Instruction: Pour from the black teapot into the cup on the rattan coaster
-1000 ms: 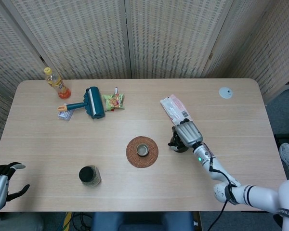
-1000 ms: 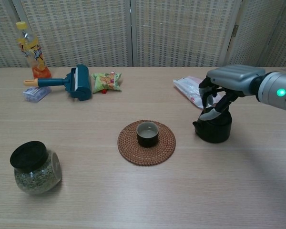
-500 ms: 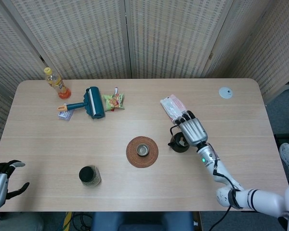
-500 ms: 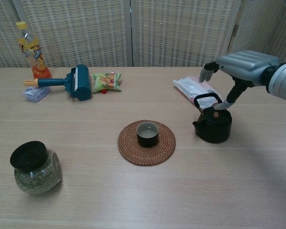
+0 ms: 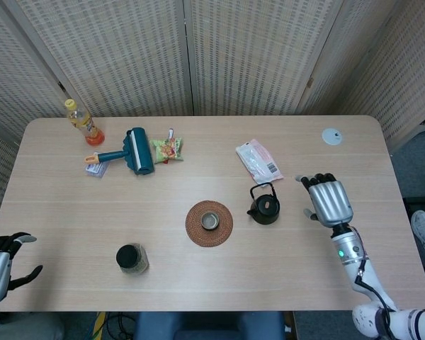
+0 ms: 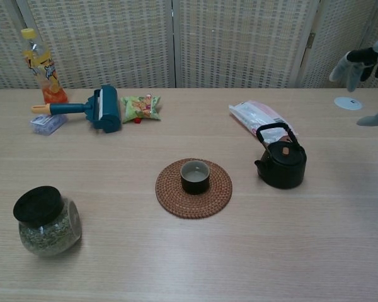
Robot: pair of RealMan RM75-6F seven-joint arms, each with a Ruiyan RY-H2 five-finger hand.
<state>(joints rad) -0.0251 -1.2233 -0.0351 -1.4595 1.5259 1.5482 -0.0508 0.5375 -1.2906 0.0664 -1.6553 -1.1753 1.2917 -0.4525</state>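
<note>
A matt black teapot (image 6: 281, 165) stands on the smooth pale wood-grain table (image 6: 340, 214), just beside the teapot a rough woven rattan coaster (image 6: 194, 187) under a glossy dark cup (image 6: 194, 176).

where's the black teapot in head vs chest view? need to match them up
Head view: black teapot sits right of centre, handle up, apart from both hands.
Chest view: same teapot, right of centre, in front of the white packet.
Shared landmark: the rattan coaster with the cup, just to the teapot's left in both views.

Head overhead, chest low frontal.
</note>
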